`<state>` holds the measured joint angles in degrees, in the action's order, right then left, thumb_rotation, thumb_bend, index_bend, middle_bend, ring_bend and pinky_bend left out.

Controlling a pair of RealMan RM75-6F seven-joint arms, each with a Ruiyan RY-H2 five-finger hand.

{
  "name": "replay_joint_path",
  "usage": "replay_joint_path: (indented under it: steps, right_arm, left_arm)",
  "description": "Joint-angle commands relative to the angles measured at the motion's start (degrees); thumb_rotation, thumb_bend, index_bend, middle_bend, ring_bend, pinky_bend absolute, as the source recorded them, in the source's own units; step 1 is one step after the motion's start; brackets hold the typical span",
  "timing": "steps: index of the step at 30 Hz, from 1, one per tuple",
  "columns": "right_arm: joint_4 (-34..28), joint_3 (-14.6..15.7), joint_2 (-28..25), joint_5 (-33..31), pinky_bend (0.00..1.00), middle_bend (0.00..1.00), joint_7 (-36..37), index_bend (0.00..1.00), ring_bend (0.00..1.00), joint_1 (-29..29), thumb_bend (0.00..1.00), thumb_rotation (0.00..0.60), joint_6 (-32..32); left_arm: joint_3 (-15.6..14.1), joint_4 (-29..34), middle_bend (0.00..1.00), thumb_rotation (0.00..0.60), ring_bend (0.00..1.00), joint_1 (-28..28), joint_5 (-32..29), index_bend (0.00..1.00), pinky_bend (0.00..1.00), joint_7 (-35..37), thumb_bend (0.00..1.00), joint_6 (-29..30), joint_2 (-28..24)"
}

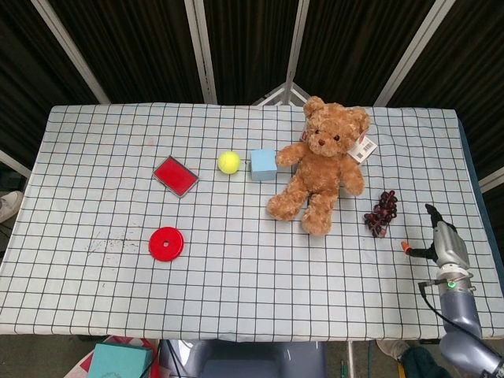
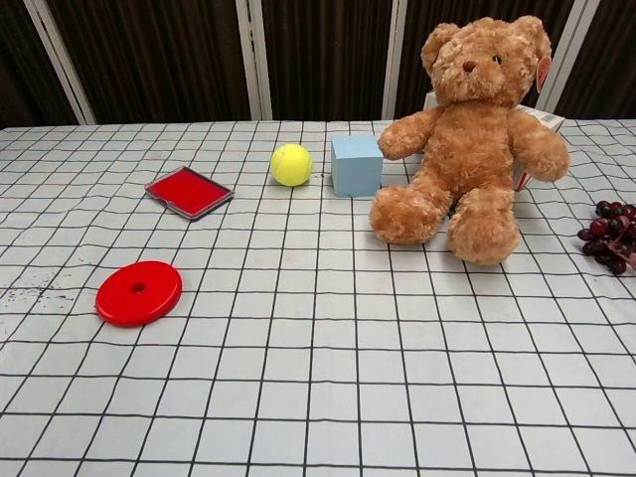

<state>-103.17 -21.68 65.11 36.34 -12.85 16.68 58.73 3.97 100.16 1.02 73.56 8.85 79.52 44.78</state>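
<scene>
**A:** Grapes (image 1: 381, 213), where are they rn?

**B:** Flat on the checked cloth (image 1: 94, 157), right side of the table, just beside the teddy bear (image 1: 321, 165), by its leg. Not touching it afaict. In the chest view they sit at the far right edge of the pic.

**A:** Anything holding them?

**B:** No. Right hand (image 1: 439, 242) is apart from them, nearer the robot, over the table's right edge. Bare cloth between hand and bunch.

**A:** Hand state?

**B:** Empty. One orange-tipped finger (image 1: 405, 246) sticks out to the side, away from the rest, so it reads as fingers apart w/ nothing in them. It's small in the head view and the chest view doesn't show it at all, so that's prob. right, not certain.

**A:** Left hand?

**B:** Neither cam shows it.

**A:** So how far along?

**B:** My read: grapes are down and free of the hand, bunch lying on its side. No grip on anything atm.

**A:** Other stuff?

**B:** Blue block (image 1: 263, 164) by the bear's arm, tennis ball (image 1: 228, 162) just beside the block, red tray (image 1: 176, 175) further left, red disc (image 1: 166, 243) nearer the robot. All well apart from the hand, none touched.
</scene>
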Motion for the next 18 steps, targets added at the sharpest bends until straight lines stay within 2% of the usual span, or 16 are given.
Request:
replay_joint_path:
  steps: [1, 4, 9, 18]
  right_arm:
    - [-0.6, 10.9, -2.0, 26.5, 0.00, 0.11, 0.8, 0.05, 0.09, -8.6, 0.30, 0.600, 11.2]
    - [7.1, 13.9, 0.0, 36.2, 0.00, 0.11, 1.1, 0.06, 0.09, -9.9, 0.30, 0.600, 16.0]
    - [17.1, 15.7, 2.9, 44.5, 0.00, 0.11, 5.5, 0.06, 0.07, -11.3, 0.30, 0.600, 22.3]
    - [20.3, 16.7, 3.3, 47.4, 0.00, 0.11, 7.8, 0.06, 0.06, -12.0, 0.30, 0.600, 24.9]
  left_arm:
    - [-0.2, 0.2, 0.02, 0.600, 0.01, -0.1, 0.6, 0.28, 0.14, 0.0, 0.19, 0.3, -0.1]
    - [-0.5, 0.4, 0.02, 0.600, 0.01, -0.4, 1.5, 0.28, 0.14, -0.1, 0.19, 0.9, -0.1]
    - [-0.5, 0.6, 0.02, 0.600, 0.01, -0.8, 1.7, 0.28, 0.14, 0.0, 0.19, 1.8, -0.2]
    - [-0.8, 1.1, 0.02, 0.600, 0.01, -0.7, 3.2, 0.28, 0.14, -1.3, 0.19, 2.4, 0.1]
